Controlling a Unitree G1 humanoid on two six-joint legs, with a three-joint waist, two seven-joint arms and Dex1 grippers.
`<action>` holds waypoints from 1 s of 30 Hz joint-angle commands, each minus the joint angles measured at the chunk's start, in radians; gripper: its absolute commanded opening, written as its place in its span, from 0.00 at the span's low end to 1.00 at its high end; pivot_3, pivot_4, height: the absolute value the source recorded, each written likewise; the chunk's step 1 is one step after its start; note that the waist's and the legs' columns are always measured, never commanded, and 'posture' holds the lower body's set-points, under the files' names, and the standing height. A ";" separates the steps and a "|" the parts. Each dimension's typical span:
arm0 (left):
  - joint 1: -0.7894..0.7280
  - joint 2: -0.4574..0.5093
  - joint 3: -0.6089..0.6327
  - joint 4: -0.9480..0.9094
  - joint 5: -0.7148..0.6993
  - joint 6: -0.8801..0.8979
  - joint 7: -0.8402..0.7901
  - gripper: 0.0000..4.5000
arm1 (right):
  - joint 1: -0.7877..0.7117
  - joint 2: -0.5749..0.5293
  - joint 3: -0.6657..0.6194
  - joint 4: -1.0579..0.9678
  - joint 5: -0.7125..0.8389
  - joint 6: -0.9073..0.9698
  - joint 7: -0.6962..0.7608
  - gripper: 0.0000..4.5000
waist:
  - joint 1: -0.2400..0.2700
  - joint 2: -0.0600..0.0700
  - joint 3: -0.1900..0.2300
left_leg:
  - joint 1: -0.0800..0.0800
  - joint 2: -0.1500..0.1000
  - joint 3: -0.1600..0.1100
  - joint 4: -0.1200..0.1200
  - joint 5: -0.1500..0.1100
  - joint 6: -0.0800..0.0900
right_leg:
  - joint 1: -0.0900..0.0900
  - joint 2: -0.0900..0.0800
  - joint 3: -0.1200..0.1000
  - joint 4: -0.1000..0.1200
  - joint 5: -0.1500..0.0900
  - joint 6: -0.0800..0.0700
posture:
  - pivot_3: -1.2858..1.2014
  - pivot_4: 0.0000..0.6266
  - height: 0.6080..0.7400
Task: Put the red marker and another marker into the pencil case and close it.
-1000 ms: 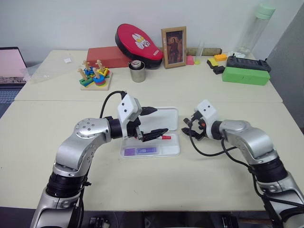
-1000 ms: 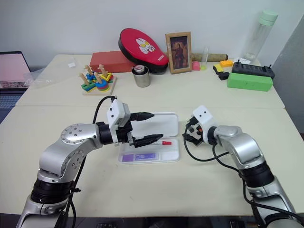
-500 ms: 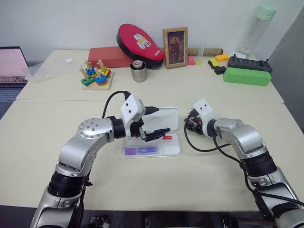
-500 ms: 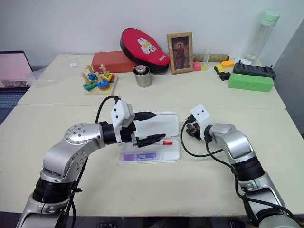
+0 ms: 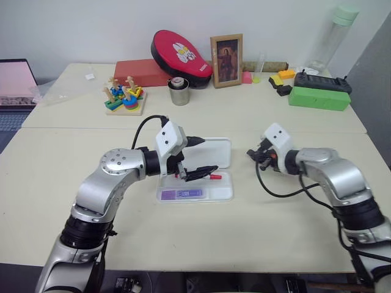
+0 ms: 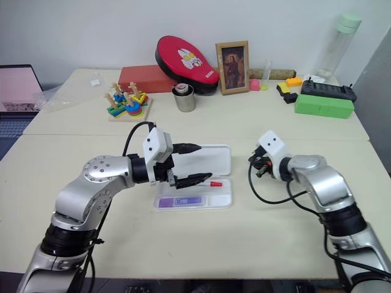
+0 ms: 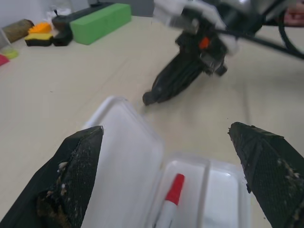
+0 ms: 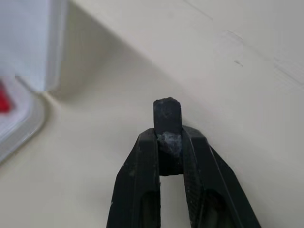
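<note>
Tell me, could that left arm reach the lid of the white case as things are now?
Probably yes. The left gripper, jaws wide open, hangs right over the pencil case, whose raised lid stands uncovered. The right gripper, shut on a tiny black piece, sits clear to the side.

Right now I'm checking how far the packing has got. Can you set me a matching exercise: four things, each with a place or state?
1 red marker
2 purple marker
3 pencil case
4 right gripper

A jaws shut on a small black piece
B open, lid back
C compartment nearest the robot
D compartment next to the lid

Pairs: 1-D, 2-C, 3-B, 4-A
</note>
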State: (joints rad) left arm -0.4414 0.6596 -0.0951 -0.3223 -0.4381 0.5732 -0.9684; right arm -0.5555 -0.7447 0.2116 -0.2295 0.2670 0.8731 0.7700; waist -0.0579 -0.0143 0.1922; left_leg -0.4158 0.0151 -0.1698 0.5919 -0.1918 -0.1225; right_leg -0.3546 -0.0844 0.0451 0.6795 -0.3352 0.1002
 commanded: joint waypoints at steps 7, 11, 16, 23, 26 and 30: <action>0.105 0.186 0.023 -0.018 0.023 -0.103 -0.170 1.00 | 0.004 0.002 0.138 -0.160 0.025 -0.128 0.191 0.06 | -0.022 0.000 0.000 | 0.001 0.000 0.000 0.001 0.000 0.000 | 0.001 0.000 0.001 0.001 0.000 0.000 | 0.52 0.24 1.00; 0.101 0.179 0.028 -0.028 0.013 -0.098 -0.160 1.00 | -0.013 0.035 0.201 -0.163 -0.009 -0.138 0.195 0.06 | -0.015 0.000 0.000 | 0.001 0.000 0.000 0.001 0.000 0.000 | 0.001 0.000 0.000 0.001 0.000 0.000 | 0.52 0.24 1.00; 0.109 0.171 0.025 -0.045 0.007 -0.086 -0.144 1.00 | -0.011 0.056 0.244 -0.147 -0.051 -0.159 0.190 0.06 | -0.013 0.000 0.000 | 0.001 0.000 0.000 0.001 0.000 0.000 | 0.001 0.000 0.000 0.001 0.000 0.000 | 0.52 0.24 1.00; 0.104 0.163 0.015 -0.049 0.014 -0.082 -0.132 1.00 | -0.012 0.085 0.255 -0.109 -0.084 -0.183 0.188 0.06 | -0.010 0.000 0.000 | 0.001 0.000 0.000 0.001 0.000 0.000 | 0.001 0.000 0.000 0.001 0.000 0.000 | 0.52 0.24 1.00; 0.093 0.154 0.009 -0.043 0.019 -0.084 -0.124 1.00 | -0.017 0.103 0.249 -0.100 -0.089 -0.184 0.191 0.14 | -0.007 0.000 0.000 | 0.001 0.000 0.000 0.001 0.000 0.000 | 0.001 0.000 0.000 0.001 0.000 0.000 | 0.52 0.24 1.00; 0.091 0.147 0.005 -0.044 0.023 -0.082 -0.120 1.00 | -0.018 0.114 0.241 -0.097 -0.090 -0.186 0.195 0.37 | -0.005 0.000 0.000 | 0.001 0.000 0.000 0.001 0.000 0.000 | 0.001 0.000 0.000 0.001 0.000 0.000 | 0.52 0.24 1.00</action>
State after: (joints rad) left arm -0.3380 0.8078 -0.0929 -0.3481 -0.4166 0.4958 -1.0950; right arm -0.5611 -0.6335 0.4721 -0.3074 0.1778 0.7036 0.9586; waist -0.0628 -0.0143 0.1922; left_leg -0.4149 0.0153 -0.1699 0.5930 -0.1917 -0.1224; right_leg -0.3540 -0.0844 0.0452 0.6809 -0.3351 0.1001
